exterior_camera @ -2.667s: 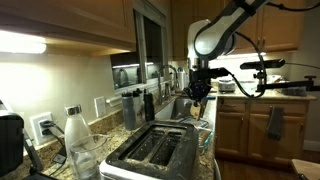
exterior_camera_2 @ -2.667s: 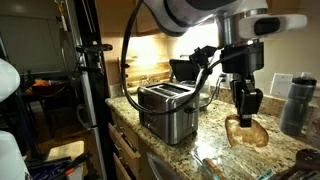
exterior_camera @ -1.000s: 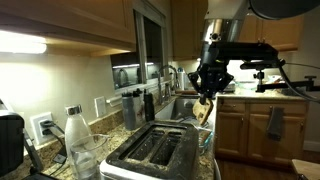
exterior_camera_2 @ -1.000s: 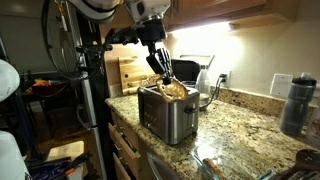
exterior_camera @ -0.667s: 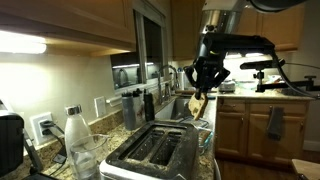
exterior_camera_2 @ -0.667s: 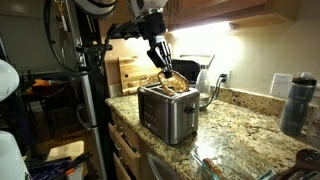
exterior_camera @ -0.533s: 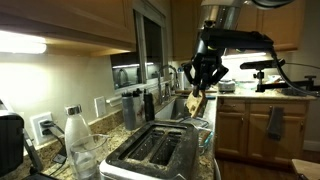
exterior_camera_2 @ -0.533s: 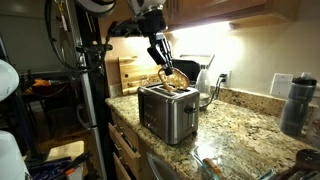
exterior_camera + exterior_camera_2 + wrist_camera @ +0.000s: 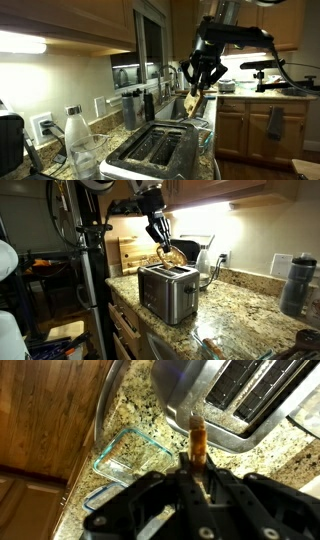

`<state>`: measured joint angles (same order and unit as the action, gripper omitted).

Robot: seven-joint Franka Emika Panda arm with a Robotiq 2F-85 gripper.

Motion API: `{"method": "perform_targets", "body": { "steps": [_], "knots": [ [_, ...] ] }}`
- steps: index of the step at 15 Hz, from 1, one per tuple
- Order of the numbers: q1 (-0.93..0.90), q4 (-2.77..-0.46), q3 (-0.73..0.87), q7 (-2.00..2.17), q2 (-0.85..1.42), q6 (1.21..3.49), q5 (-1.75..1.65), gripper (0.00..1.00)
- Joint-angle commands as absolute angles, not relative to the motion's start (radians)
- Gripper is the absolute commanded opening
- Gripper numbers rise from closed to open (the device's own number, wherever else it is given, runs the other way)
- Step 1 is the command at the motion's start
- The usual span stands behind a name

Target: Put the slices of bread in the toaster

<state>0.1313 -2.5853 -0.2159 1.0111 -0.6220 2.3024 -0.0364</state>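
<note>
gripper [image 9: 197,468]: nearest the wrist camera. Its two fingers press on the flat faces of the slice, clamped on it so that it hangs edge-down.
slice of bread [image 9: 198,436]: thin and golden-brown, held upright and seen edge-on from the wrist. In an exterior view [image 9: 173,255] it hangs just above the top of the toaster [image 9: 168,292] and is not yet in a slot. The upright hold probably suits the narrow opening.
toaster slots: long and dark, facing up. In the wrist view the slice sits over the near metal edge, not squarely over a slot, so it likely needs lining up before it is lowered.
glass dish [image 9: 130,455]: clear and rectangular, beside the toaster, apart from the slice.
countertop [image 9: 150,410]: speckled granite, bearing the toaster and dish.
other slices: none can be made out, and the toaster slots look empty.
</note>
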Motion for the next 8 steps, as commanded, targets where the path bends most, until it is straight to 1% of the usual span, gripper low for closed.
{"method": "perform_targets", "body": {
  "steps": [1,8],
  "knots": [
    [0.115,-2.594,-0.201,1.044,-0.662,2.264,-0.004,0.04],
    [0.082,-2.59,-0.18,1.018,-0.654,2.28,0.08,0.04]
  ]
}}
